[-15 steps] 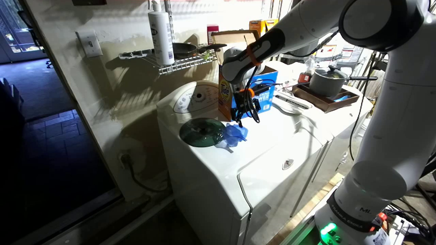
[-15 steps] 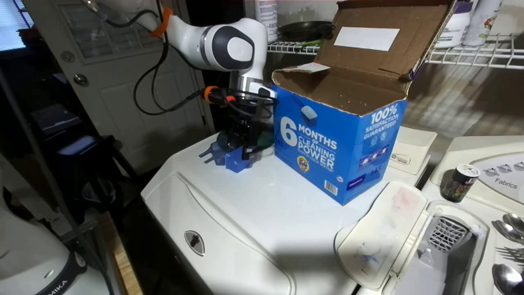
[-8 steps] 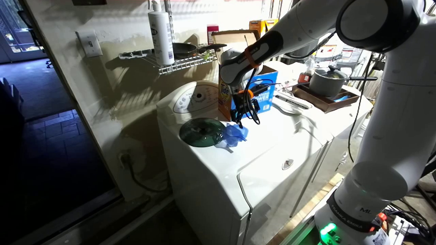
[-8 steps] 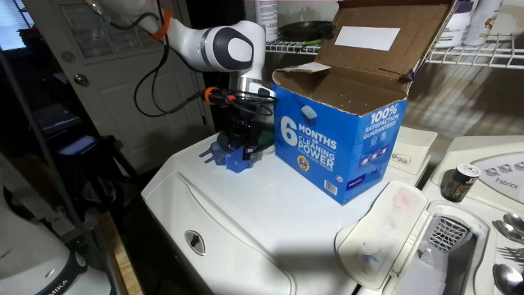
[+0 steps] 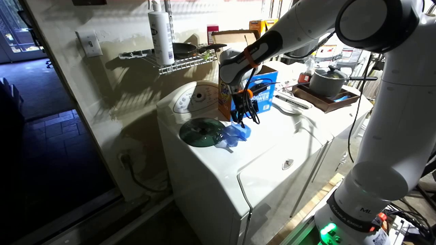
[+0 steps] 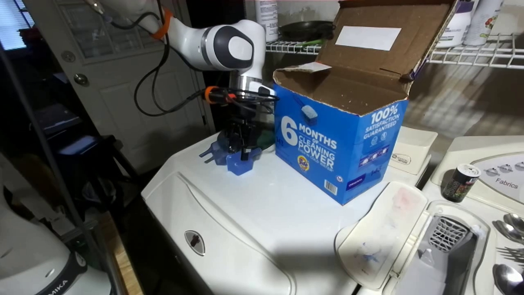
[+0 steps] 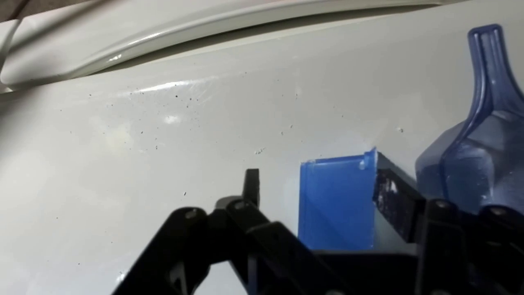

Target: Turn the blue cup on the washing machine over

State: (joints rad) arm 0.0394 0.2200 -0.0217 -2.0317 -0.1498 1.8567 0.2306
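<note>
The bright blue cup point(image 7: 337, 200) is on the lid of the white washing machine point(image 5: 265, 146). It shows in both exterior views point(image 5: 245, 130) point(image 6: 239, 167). In the wrist view it is a flat blue square; I cannot tell which way its opening faces. My gripper point(image 7: 317, 184) is open with its fingers low around the cup. The right finger in the wrist view is at the cup's edge and seems to touch it. The left finger stands apart with a gap. The cup's near part is hidden behind the gripper. In an exterior view my gripper point(image 6: 241, 149) partly covers the cup.
A translucent blue scoop with a handle point(image 7: 479, 164) lies close beside the cup. A dark green round disc point(image 5: 202, 132) lies beside the scoop. The tall open blue cardboard box point(image 6: 327, 143) stands close to the gripper. A wire shelf point(image 5: 190, 64) is on the wall behind.
The blue cup has turned or tipped and shifted slightly toward the box side. It shows wider now and reaches past the finger in both exterior views. The arm has moved only slightly.
</note>
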